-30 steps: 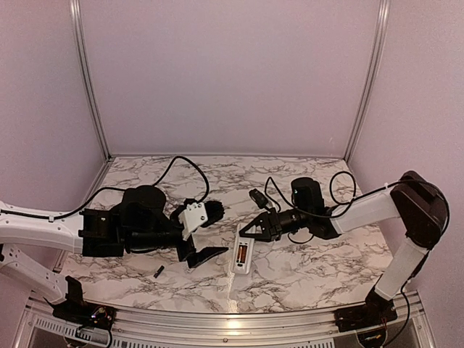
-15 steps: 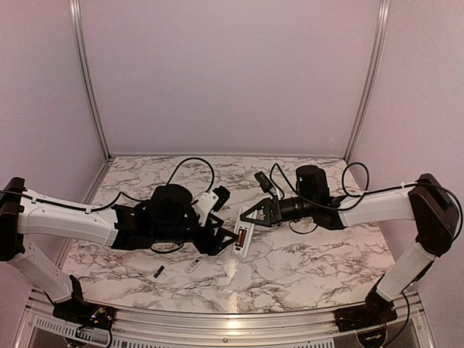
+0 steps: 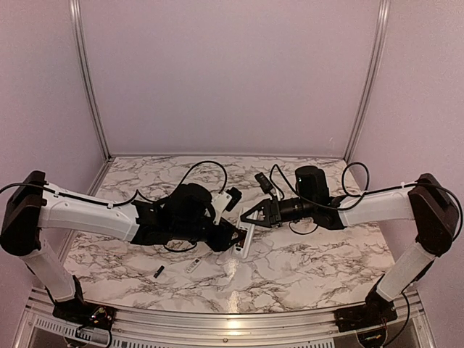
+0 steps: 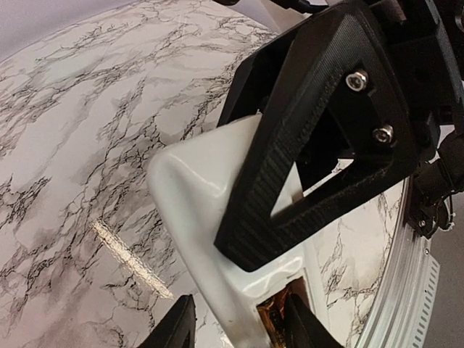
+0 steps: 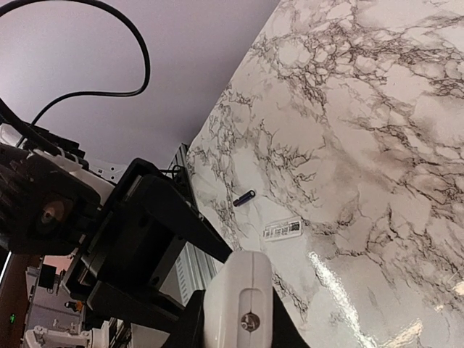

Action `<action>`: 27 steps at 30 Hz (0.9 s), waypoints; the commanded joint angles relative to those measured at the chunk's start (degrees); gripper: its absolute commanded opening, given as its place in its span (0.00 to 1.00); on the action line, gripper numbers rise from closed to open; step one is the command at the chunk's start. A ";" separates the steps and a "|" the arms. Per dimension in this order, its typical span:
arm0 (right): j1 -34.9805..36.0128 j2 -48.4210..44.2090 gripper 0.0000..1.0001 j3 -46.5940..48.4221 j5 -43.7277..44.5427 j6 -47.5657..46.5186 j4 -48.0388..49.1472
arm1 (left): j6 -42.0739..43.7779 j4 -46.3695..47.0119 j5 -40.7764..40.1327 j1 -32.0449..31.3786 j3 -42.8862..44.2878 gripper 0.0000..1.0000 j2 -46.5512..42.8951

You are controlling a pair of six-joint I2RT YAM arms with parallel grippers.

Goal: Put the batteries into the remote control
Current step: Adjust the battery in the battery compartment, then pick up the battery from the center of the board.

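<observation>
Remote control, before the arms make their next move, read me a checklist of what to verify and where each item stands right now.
1. Right end effector shut on the remote: ok.
2. Left end effector clamped on the remote: cannot tell; its fingers straddle one end.
3. Slot exposed: ok; it faces the left wrist camera, partly hidden.
4. Dark battery free to pick: ok; it lies loose on the table.
5. Where the second battery is: cannot tell; not in sight.
</observation>
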 commanded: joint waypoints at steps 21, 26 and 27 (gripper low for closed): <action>-2.87 -0.35 0.00 -0.92 -0.50 -2.62 -1.33 | -15.05 -22.97 -3.74 3.74 -9.76 0.67 -15.63; -2.87 0.16 0.00 -1.63 -3.22 -3.00 1.13 | -24.71 -36.55 -6.91 4.52 -12.87 0.59 -18.79; -2.87 0.18 0.00 -1.65 -3.79 -3.26 1.38 | -25.81 -38.56 -6.88 4.55 -13.30 0.59 -19.30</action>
